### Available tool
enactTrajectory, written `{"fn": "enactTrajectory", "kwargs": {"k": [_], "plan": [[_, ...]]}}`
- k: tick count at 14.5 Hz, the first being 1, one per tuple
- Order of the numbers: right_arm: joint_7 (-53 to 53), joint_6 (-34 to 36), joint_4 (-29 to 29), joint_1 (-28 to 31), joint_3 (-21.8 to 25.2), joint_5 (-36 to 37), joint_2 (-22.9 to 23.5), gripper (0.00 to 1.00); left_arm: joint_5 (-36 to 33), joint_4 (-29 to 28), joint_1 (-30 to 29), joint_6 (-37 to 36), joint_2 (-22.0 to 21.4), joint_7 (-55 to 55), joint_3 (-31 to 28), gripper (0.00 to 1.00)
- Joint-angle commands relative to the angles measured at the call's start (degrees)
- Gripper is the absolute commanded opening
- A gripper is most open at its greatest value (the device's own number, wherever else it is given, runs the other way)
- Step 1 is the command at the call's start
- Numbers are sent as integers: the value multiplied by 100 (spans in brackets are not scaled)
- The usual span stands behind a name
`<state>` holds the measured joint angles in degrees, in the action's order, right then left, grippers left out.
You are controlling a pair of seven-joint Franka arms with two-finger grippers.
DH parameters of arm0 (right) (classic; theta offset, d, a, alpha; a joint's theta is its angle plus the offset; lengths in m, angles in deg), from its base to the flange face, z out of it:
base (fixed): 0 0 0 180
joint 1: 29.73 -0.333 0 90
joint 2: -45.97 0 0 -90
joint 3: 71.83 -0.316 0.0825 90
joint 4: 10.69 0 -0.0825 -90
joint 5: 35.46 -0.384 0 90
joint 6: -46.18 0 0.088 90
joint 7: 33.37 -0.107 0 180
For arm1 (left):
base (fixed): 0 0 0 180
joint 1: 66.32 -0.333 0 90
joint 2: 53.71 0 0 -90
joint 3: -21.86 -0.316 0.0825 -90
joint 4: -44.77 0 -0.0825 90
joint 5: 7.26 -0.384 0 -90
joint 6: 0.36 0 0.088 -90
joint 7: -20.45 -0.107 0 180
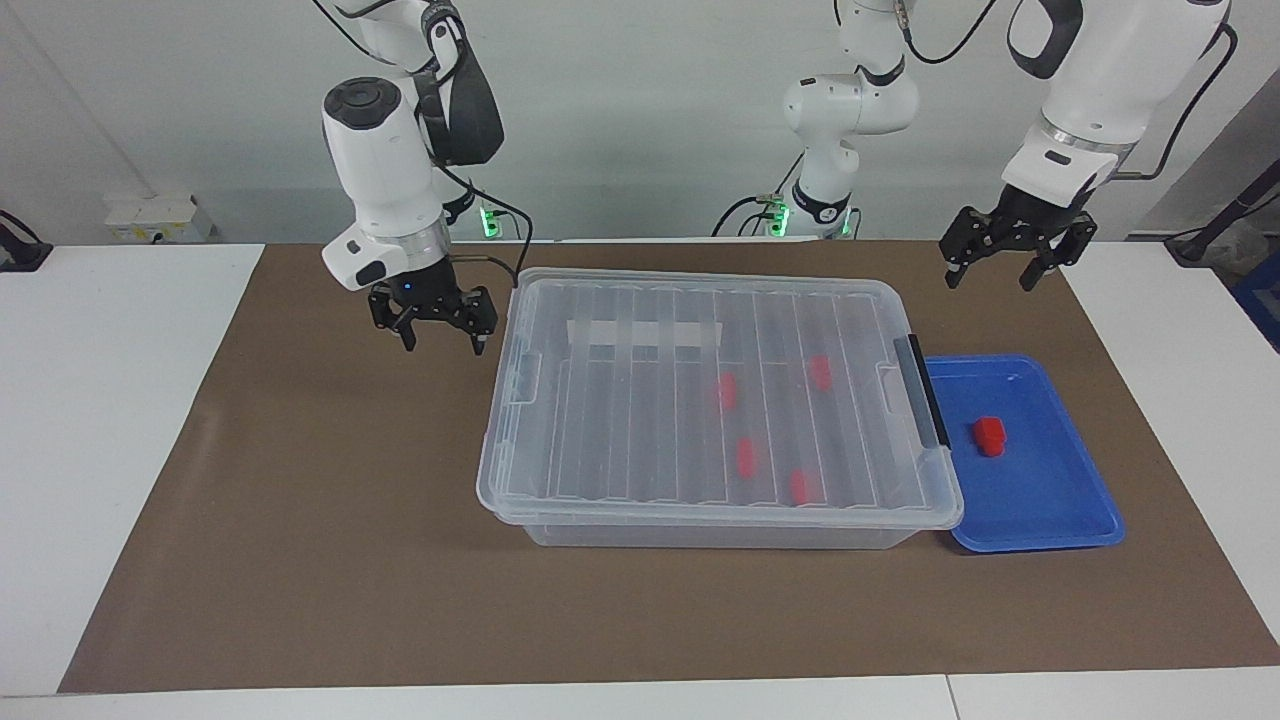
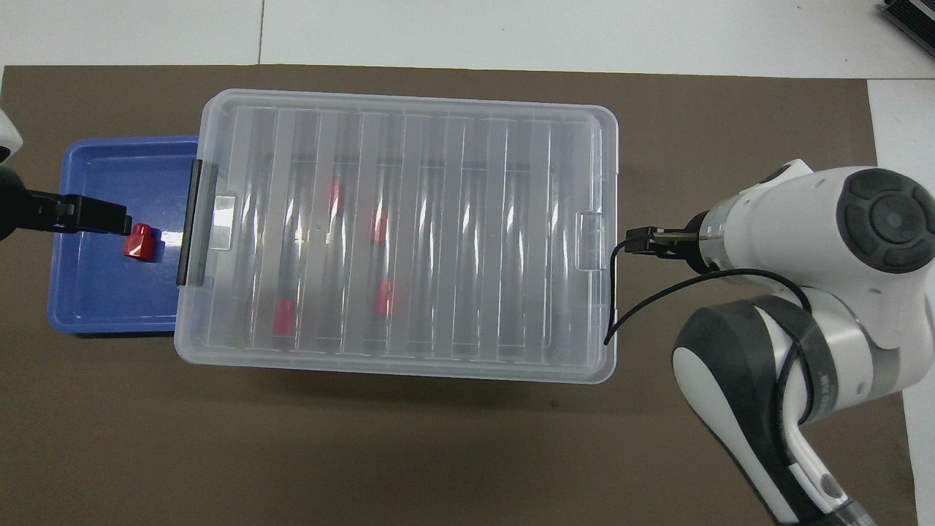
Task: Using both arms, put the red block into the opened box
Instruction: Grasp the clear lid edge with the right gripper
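A small red block (image 1: 989,435) (image 2: 139,242) lies alone on the blue tray (image 1: 1050,510) (image 2: 95,307). The clear box (image 1: 700,515) (image 2: 409,98) stands mid-mat with its ribbed lid on and the black latch bar (image 1: 928,400) (image 2: 191,223) at the tray's end. Several red blocks (image 1: 746,456) (image 2: 283,317) show through the lid. My right gripper (image 1: 433,325) hangs open and empty just off the box's end toward the right arm; in the overhead view its black fingers show. My left gripper (image 1: 1005,265) (image 2: 109,218) waits open, raised over the tray's area.
A brown mat (image 1: 300,520) (image 2: 365,453) covers the table under the box and tray. The tray sits tight against the box's latch end. The right arm's cable (image 2: 657,292) dangles by the box's corner. White table (image 1: 100,400) flanks the mat.
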<state>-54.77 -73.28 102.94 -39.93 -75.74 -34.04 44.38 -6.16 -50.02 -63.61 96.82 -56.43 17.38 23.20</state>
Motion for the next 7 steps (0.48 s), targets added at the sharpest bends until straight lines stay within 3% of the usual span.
{"fn": "enactTrajectory", "kwargs": {"k": [1,7], "plan": [[-285,-227,151,-166,-13,-10,0,100,83,-83,18,46,-97,78,-46,100],[-374,-104,370,-377,-13,86,-35,100,30,-127,-43,46,-106,-10,-55,100]]}}
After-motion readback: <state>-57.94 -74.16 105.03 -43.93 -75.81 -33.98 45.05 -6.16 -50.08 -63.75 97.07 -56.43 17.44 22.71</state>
